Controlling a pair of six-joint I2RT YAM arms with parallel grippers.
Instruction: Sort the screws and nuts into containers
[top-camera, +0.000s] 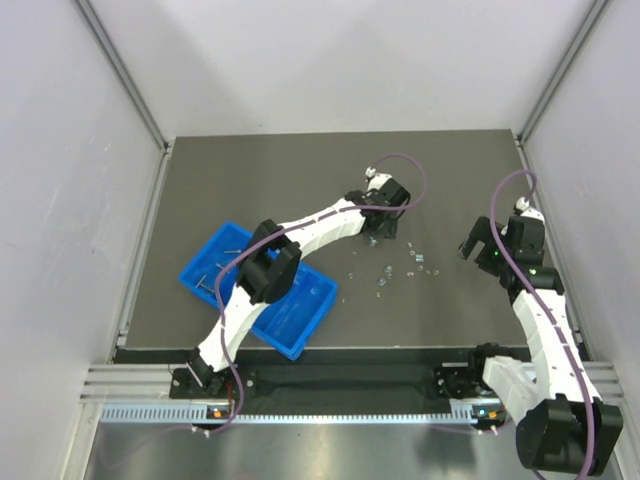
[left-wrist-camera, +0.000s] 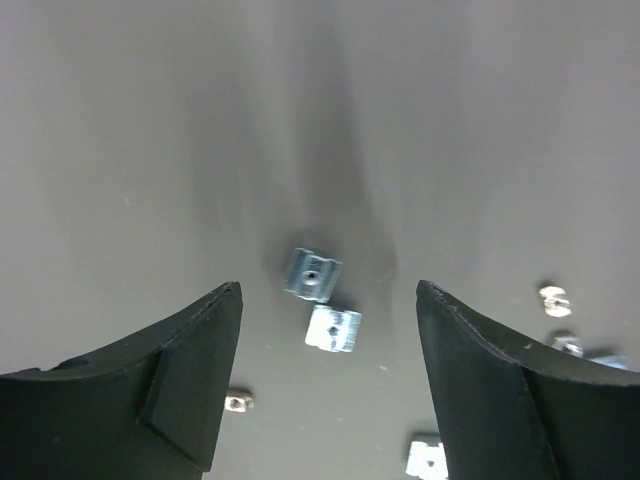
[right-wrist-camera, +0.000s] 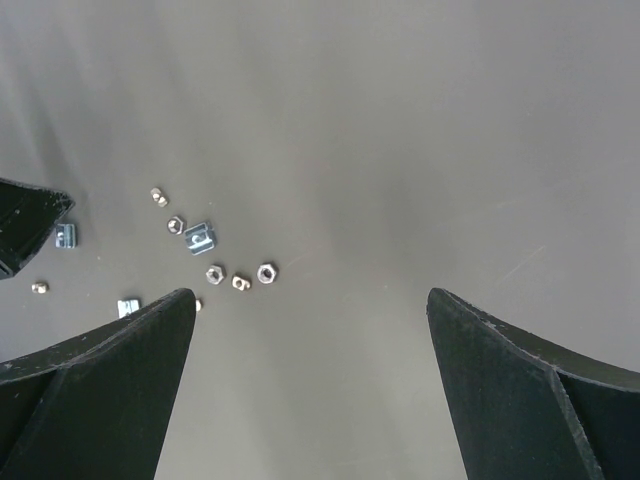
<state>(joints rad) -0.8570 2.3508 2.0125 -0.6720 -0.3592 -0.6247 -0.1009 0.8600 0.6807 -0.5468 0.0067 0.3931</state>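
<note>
Several small silver nuts (top-camera: 400, 265) lie scattered on the dark table right of centre. My left gripper (top-camera: 378, 238) is open and low over them. In the left wrist view its jaws (left-wrist-camera: 329, 287) stand wide apart around two square nuts (left-wrist-camera: 311, 274) (left-wrist-camera: 333, 329), touching neither. My right gripper (top-camera: 480, 250) is open and empty, to the right of the pile. In the right wrist view (right-wrist-camera: 310, 293) it has bare table between its jaws and hex nuts (right-wrist-camera: 266, 272) to its left. The blue tray (top-camera: 300, 335) sits at the near left, partly hidden by my left arm. Thin silver screws (top-camera: 208, 280) lie in its left end.
More nuts lie near my left fingers: a tiny one (left-wrist-camera: 238, 402) by the left finger, one (left-wrist-camera: 427, 458) by the right, and others (left-wrist-camera: 553, 296) further right. A square nut (right-wrist-camera: 200, 238) lies among the hex nuts. Grey walls enclose the table on three sides.
</note>
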